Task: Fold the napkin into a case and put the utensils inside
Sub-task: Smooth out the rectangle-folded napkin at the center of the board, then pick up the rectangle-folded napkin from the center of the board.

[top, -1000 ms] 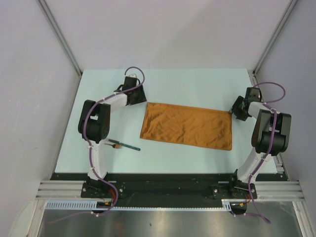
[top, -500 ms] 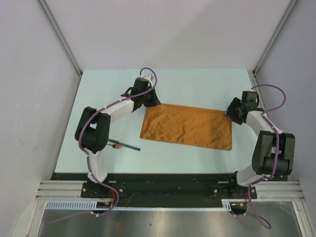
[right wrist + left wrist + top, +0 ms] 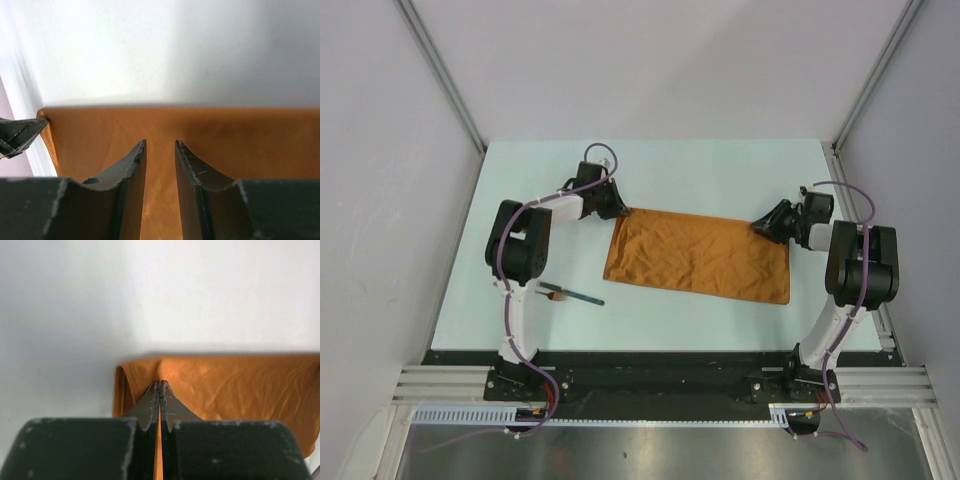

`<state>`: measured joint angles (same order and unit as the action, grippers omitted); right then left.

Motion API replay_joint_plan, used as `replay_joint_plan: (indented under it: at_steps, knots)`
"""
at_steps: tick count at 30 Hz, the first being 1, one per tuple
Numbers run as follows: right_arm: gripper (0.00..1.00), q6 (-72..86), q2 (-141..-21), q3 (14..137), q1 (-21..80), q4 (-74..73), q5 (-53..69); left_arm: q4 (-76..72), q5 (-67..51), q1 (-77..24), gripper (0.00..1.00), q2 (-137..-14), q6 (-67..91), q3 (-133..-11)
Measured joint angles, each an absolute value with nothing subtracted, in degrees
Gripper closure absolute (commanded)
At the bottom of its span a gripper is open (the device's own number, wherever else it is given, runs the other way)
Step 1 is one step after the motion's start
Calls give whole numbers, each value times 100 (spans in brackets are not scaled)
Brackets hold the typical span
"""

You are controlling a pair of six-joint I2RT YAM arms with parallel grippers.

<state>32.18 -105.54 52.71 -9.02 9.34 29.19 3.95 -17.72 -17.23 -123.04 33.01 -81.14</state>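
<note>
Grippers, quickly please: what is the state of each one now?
Left gripper: shut on the napkin, at its corner.
Right gripper: open, jaws apart over the napkin.

Pale mint table [image 3: 720, 170] — boxed by plain white panels [image 3: 650, 60]; grey metal rails [image 3: 440, 383] and steel sheet [image 3: 660, 450] along near edge.

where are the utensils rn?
Top view: the utensils lie on the left side of the table, right beside the left arm, a short gap off the near-left corner of the napkin.
</note>
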Motion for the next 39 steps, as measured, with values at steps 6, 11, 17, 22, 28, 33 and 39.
replay_joint_plan:
  at_steps: [6, 11, 17, 22, 28, 33, 39]
  knots:
    - [61, 3223, -11078, 5618, -1151, 1186, 3273, 655, -1712, -1621, 100, -12650, 3291, -8691]
    - [39, 3050, -11286, 6066, -1179, 998, 3358, 947, -1426, -1627, 89, -12731, 3140, -8971]
    - [27, 2558, -10700, 6626, -1033, -727, 2296, 1573, -773, -1721, 56, -12455, 2801, -9124]
    - [26, 2180, -9268, 6687, -1116, -2163, 1046, 1828, -701, -1986, 51, -11369, 2875, -8836]
    - [29, 1780, -8335, 5673, -1269, -2521, 316, 1426, -1190, -2969, 48, -9343, 3402, -7590]
    - [32, 1573, -8458, 4969, -1262, -2694, 121, 1216, -1693, -3865, 48, -8241, 3629, -6681]
    - [39, 1437, -8801, 4978, -1184, -2668, -27, 1304, -1789, -4163, 46, -7118, 3662, -5651]
